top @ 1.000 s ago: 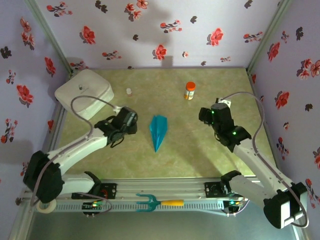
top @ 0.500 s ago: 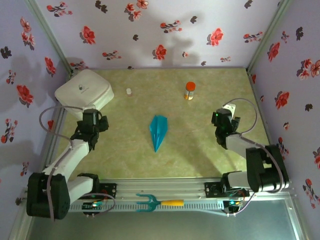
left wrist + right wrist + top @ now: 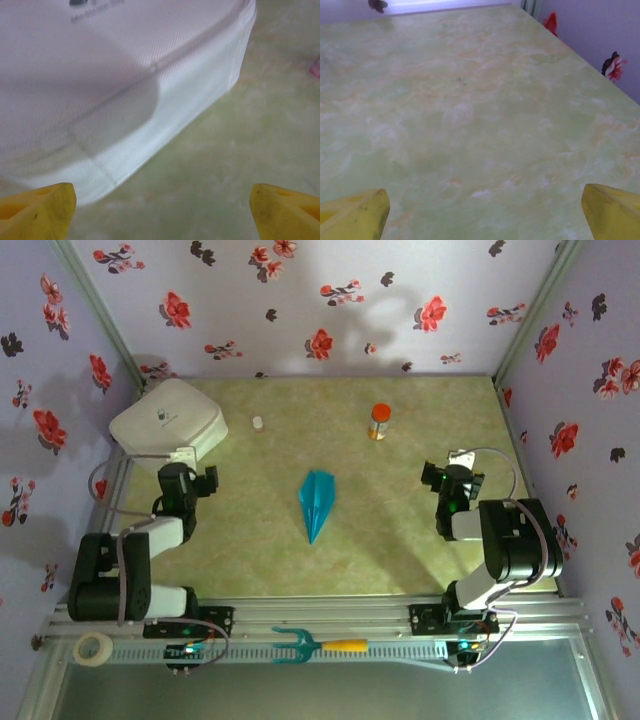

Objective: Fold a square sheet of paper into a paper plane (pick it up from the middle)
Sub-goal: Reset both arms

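Note:
The teal-blue paper lies folded as a narrow pointed paper plane (image 3: 318, 502) in the middle of the green table, tip toward the near edge, with nothing touching it. My left gripper (image 3: 188, 468) sits far to its left, folded back near its base and facing the white box. In the left wrist view my left gripper (image 3: 162, 215) is open, yellow fingertips (image 3: 37, 210) wide apart just short of the white box. My right gripper (image 3: 455, 476) sits far to the plane's right. Seen from the right wrist, my right gripper (image 3: 482, 215) is open with nothing between its fingertips (image 3: 612, 212).
A white rounded box (image 3: 168, 423) stands at the back left, close in front of the left gripper (image 3: 100, 75). An orange bottle (image 3: 380, 421) and a small white cap (image 3: 258, 424) stand at the back. A teal pronged tool (image 3: 315, 645) lies on the front rail.
Both arms have pulled back from beside the plane to folded poses at the table's sides. Both sets of jaws have opened wider. The plane has not moved.

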You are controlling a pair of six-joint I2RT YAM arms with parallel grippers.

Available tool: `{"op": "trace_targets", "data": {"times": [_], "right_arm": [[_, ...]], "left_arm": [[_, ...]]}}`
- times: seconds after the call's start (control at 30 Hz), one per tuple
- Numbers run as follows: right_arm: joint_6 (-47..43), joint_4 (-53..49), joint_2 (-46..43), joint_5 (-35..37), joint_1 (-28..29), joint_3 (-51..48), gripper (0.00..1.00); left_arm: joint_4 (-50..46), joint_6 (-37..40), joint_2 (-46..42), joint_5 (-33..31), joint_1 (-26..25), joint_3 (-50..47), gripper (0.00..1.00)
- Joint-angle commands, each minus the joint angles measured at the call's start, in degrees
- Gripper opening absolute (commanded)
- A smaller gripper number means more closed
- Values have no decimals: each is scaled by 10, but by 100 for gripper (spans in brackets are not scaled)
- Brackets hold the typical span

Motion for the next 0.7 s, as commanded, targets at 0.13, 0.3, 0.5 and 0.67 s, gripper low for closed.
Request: {"op": "trace_targets", "data": {"times": [0.13,0.3,0.5,0.67], "right_arm": [[25,5,-10,24,-3,13,99],[21,10,-7,18,-3,13,99],[21,15,-5,18,-3,12,99],[21,14,-5,18,-3,13,99]], "left_arm": [[166,-25,96,37,37,-7,95],[158,-24,94,33,37,-5,100],[159,-23,92,36,36,-6,100],[159,-23,92,36,35,-6,100]]}}
